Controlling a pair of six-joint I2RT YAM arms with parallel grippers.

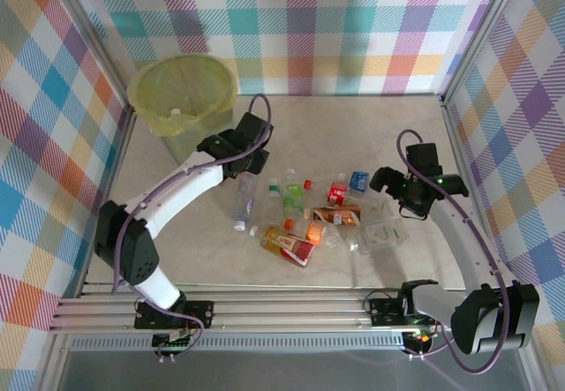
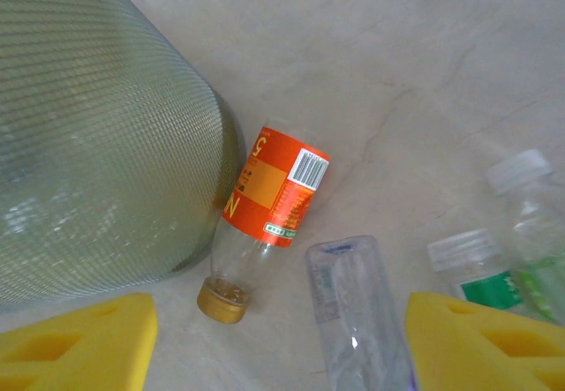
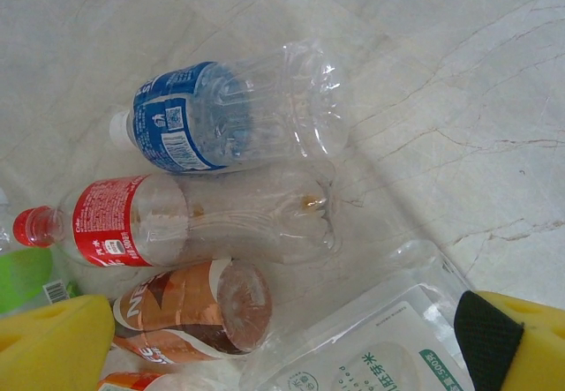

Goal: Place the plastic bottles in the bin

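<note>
The bin (image 1: 181,91), a round bucket lined with a yellow-green bag, stands at the back left; its ribbed wall (image 2: 97,144) is close by in the left wrist view. My left gripper (image 1: 238,157) hovers open beside it. Its yellow fingers (image 2: 79,342) straddle a clear bottle (image 2: 357,312), and an orange-labelled, gold-capped bottle (image 2: 274,188) lies against the bin. My right gripper (image 1: 388,181) is open above a blue-labelled bottle (image 3: 229,113), a red-labelled bottle (image 3: 177,219) and a brown-labelled bottle (image 3: 194,307). Several more bottles (image 1: 296,232) lie mid-table.
A clear plastic packet with a white label (image 3: 380,342) lies under my right gripper, right of the bottles (image 1: 381,235). Green-labelled, white-capped bottles (image 2: 494,267) lie right of my left gripper. Plaid walls enclose the table on three sides.
</note>
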